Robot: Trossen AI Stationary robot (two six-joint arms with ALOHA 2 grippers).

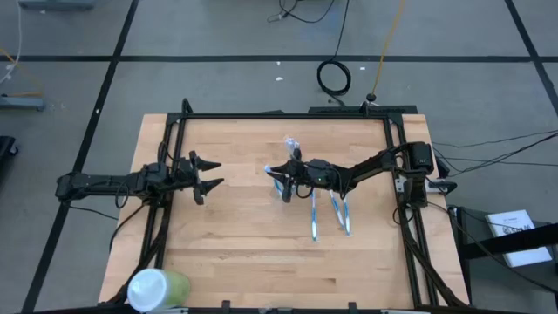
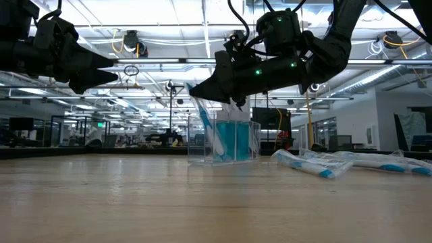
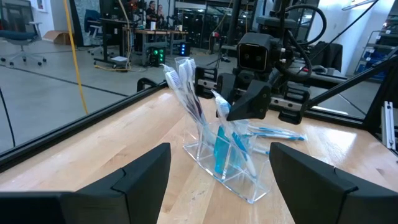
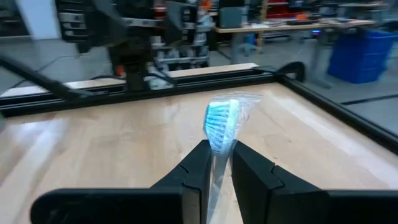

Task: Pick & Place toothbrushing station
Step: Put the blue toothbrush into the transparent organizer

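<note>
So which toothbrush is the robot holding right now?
Start at the clear holder in the middle of the wooden table. Just above it is the right end effector, shut on a wrapped toothbrush with blue bristles. It is the one being held over the holder, while the loose ones lie flat on the table nearby.

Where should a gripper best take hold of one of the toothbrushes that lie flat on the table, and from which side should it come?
Grip a lying toothbrush at the middle of its handle, coming straight down from above, jaws across its width. It is slim, long and flat on the table, so probably only its narrow sides offer a hold. The right gripper already holds another toothbrush at the clear holder.
</note>
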